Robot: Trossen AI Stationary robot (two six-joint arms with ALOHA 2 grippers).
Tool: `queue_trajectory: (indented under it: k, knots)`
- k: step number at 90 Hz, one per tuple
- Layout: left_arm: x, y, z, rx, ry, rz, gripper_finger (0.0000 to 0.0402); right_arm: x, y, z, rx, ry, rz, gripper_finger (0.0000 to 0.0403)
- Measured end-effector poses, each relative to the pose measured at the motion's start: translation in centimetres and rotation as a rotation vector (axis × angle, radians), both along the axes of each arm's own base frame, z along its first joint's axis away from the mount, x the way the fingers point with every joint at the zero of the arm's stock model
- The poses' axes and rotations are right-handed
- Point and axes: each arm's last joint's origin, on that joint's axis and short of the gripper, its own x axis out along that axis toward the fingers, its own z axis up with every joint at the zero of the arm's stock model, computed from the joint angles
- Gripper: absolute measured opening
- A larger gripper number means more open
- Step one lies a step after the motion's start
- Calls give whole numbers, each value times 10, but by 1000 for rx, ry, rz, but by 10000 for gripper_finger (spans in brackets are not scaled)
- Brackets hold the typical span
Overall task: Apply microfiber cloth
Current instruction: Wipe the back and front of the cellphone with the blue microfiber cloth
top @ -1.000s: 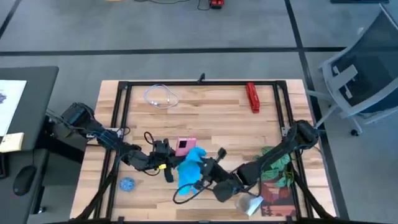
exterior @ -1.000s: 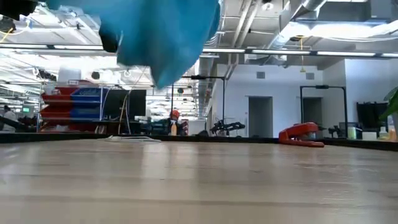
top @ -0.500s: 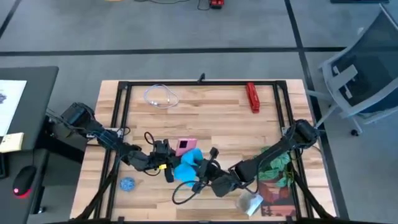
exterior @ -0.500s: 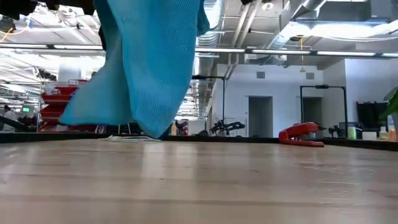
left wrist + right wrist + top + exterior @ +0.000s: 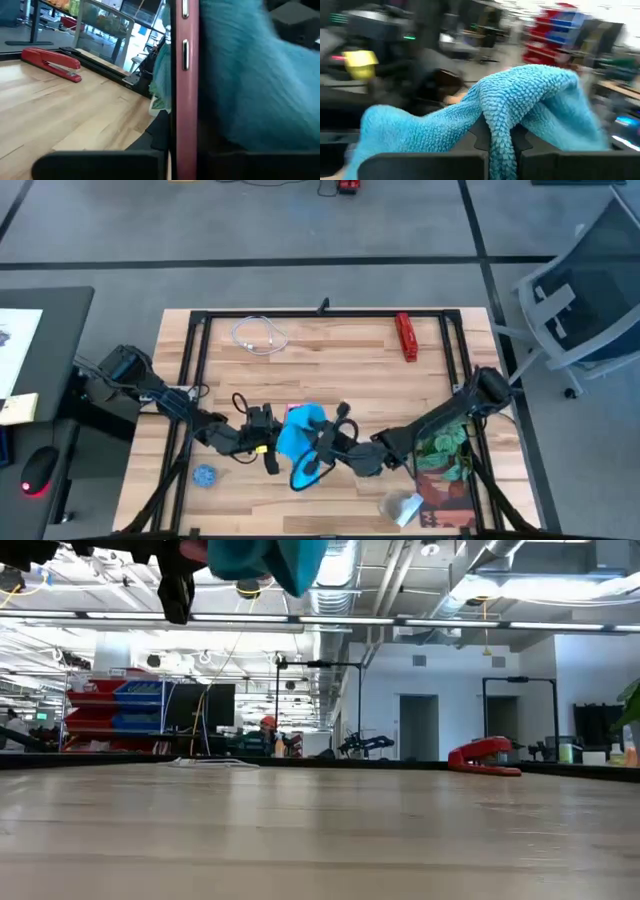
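The sky-blue microfiber cloth [image 5: 300,430] hangs bunched above the table's near middle, with my right gripper [image 5: 326,448] shut on it. It lies against a pink-cased phone [image 5: 184,75], of which only a pink strip [image 5: 290,411] shows from above. My left gripper [image 5: 268,436] is shut on that phone from the left. In the low view the cloth [image 5: 268,560] hangs at the top, clear of the tabletop. My left gripper holds the phone between its two fingers at the phone's near end [image 5: 183,150]; the contact itself is at the picture's edge. The phone stands edge-on to the wrist camera, lifted clear of the table. The cloth [image 5: 245,75] presses against one of its faces. My right gripper pinches a bunched fold of the cloth [image 5: 496,131] between its two fingers, several layers together. It comes in level from the table's right. The cloth is lifted clear, draped slack over and around the fingers and against the phone.
A red stapler [image 5: 405,337] and a coiled white cable [image 5: 258,335] lie at the far side. A small blue disc [image 5: 205,475] sits near left. A green plant [image 5: 445,445] and a clear packet [image 5: 400,505] are near right. A black cable loop [image 5: 310,475] hangs from my right arm, over the cloth.
My right gripper has carried the cloth toward the table's left and far side, onto the phone held by the left gripper. The cloth first dipped toward the tabletop, then rose, and now bunches high against the phone, covering most of it.
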Motion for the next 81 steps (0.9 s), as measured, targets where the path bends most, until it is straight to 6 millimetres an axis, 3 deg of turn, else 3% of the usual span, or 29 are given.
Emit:
queue_trajectory:
  k: [14,33,43,69,81]
  knots:
    - [0,0,-1,6,7,1,11,6,-9,-10,69,63,117,0]
    - [0,1,-2,2,18,12,11,-5,-6,9,-65,-14,-211,0]
    - [0,0,-4,10,32,4,11,-10,1,14,-117,-2,-240,0]
    - [0,0,-1,-2,5,-17,11,-29,30,-28,88,134,-112,0]
    - [1,-1,4,-3,-29,-26,11,-26,44,-46,167,141,-32,0]
